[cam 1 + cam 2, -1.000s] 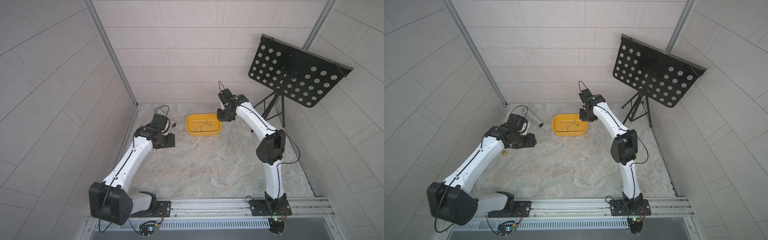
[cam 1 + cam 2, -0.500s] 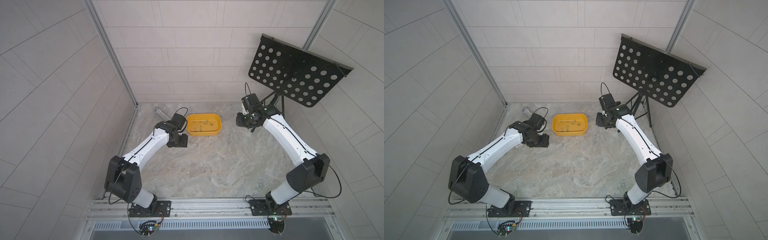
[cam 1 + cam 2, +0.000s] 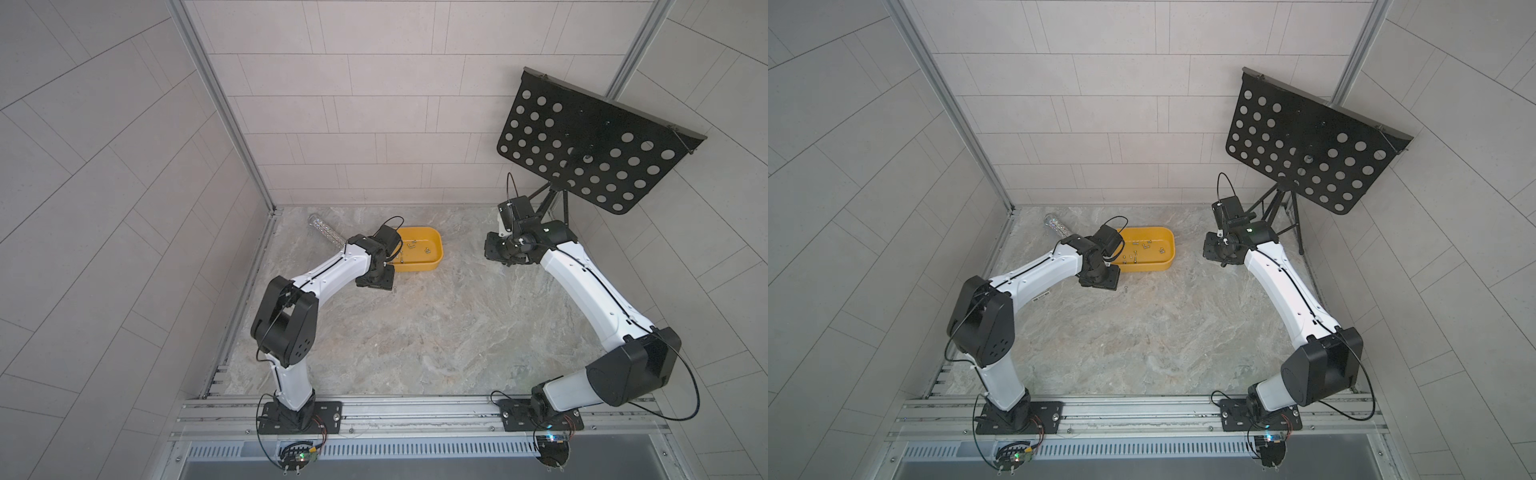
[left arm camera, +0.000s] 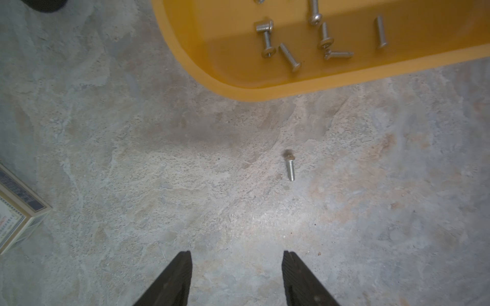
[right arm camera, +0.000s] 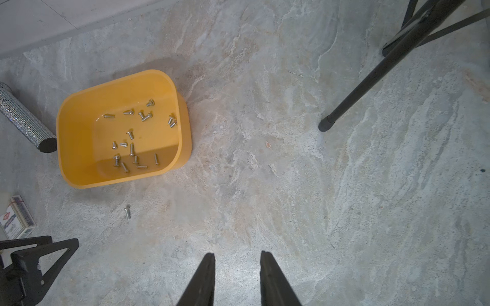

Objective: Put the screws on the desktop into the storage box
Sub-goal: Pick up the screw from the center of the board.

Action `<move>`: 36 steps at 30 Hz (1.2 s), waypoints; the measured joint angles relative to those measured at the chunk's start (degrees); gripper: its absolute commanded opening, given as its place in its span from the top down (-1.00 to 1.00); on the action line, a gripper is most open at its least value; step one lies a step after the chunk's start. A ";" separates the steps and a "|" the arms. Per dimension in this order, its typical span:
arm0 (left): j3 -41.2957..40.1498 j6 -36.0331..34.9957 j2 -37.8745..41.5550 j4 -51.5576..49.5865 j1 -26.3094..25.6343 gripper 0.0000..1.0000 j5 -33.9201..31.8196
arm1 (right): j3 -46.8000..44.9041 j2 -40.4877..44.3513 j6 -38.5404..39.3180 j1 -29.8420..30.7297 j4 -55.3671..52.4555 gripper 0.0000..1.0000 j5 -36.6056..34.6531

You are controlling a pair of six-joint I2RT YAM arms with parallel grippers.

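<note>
- One loose screw (image 4: 290, 167) lay flat on the desktop (image 4: 132, 164), just outside the yellow box (image 4: 254, 94), near its rounded corner but not touching it.
- The other screws (image 5: 131, 148) sat scattered across the box floor, well over a dozen by the look of it.
- The left gripper (image 4: 236, 254) hovered over bare desktop, jaws set wide with nothing between them.
- Here was the crux: the loose screw sat ahead of the left fingertips, between them and the box. It lined up with one finger rather than the middle of the gap.
- Its shaft ran much the way the fingers pointed, head towards the box. The jaws would close across the shaft, a fair line for a pinch.
- My read: a short reach forward and a small sideways shift would centre it, then down.
- The right gripper (image 5: 237, 254) was well apart from the loose screw, off beyond the box's other end. Its jaws were only narrowly parted and empty.
- The left arm was plainly the nearer, so this one looked like its job.
- A thin round shaft on smooth stone could easily roll if nudged.
</note>
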State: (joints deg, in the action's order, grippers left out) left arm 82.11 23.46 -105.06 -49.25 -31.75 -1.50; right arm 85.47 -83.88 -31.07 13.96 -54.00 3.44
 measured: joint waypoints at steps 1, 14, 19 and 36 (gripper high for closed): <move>0.35 0.13 -0.98 0.11 -0.33 -0.20 -0.28 | -0.13 0.00 0.00 -0.15 0.04 0.32 0.11; 4.66 2.27 -9.05 2.19 -2.93 0.00 -1.29 | -0.46 1.40 0.02 -1.36 0.79 0.32 0.37; 7.15 2.89 -12.31 2.38 -3.17 0.01 -0.90 | -0.48 2.14 0.02 -1.55 1.09 0.32 0.46; 10.34 4.09 -17.59 1.99 -3.32 0.26 -0.02 | -1.22 2.58 0.02 -1.64 1.53 0.32 0.83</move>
State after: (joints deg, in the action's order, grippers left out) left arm 92.44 27.55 -122.65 -47.27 -35.07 -1.52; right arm 84.25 -81.30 -31.05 12.32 -52.47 4.27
